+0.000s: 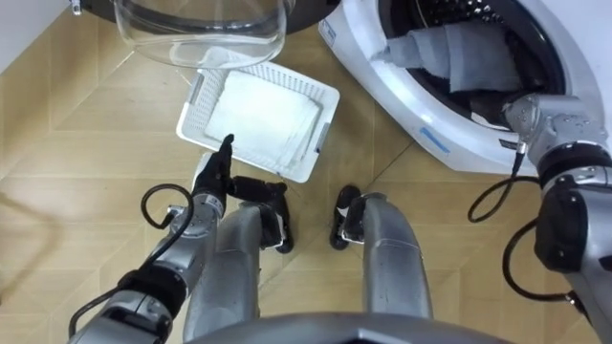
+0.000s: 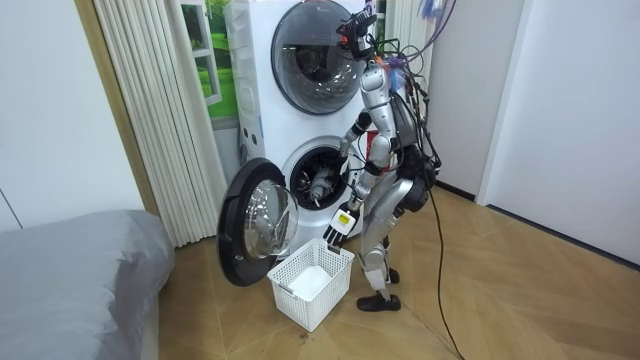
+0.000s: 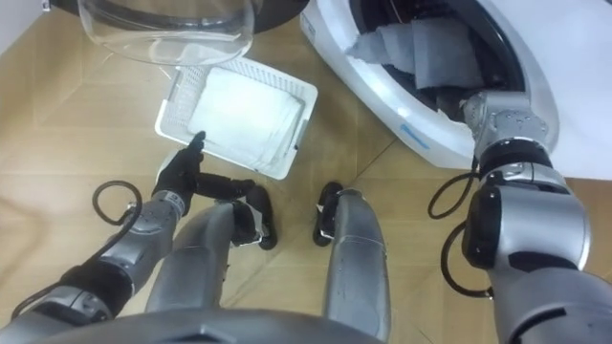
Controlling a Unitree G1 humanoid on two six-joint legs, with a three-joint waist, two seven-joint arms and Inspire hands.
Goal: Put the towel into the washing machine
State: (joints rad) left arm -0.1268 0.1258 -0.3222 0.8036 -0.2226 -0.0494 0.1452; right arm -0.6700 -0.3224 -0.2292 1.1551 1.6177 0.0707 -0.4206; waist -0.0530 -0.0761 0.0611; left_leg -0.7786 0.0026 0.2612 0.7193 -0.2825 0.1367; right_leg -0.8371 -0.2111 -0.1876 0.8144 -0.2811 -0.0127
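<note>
The washer [image 2: 300, 170] stands open with the robot right before it. To do this step well, I judge the towel must go deep into the washer, clear of its rim, so the door [image 2: 250, 235] can shut. The basket [image 1: 196, 119] sits on the floor before the washer, holding 1 flat white cloth [image 1: 263, 119]. The towel [image 1: 459, 53], grey and crumpled, lies in the washer's mouth. The right hand [image 1: 490, 97] reaches into the washer; I cannot tell its grip. The left hand [image 1: 218, 170] hangs low before the washer, straight-fingered and empty.
</note>
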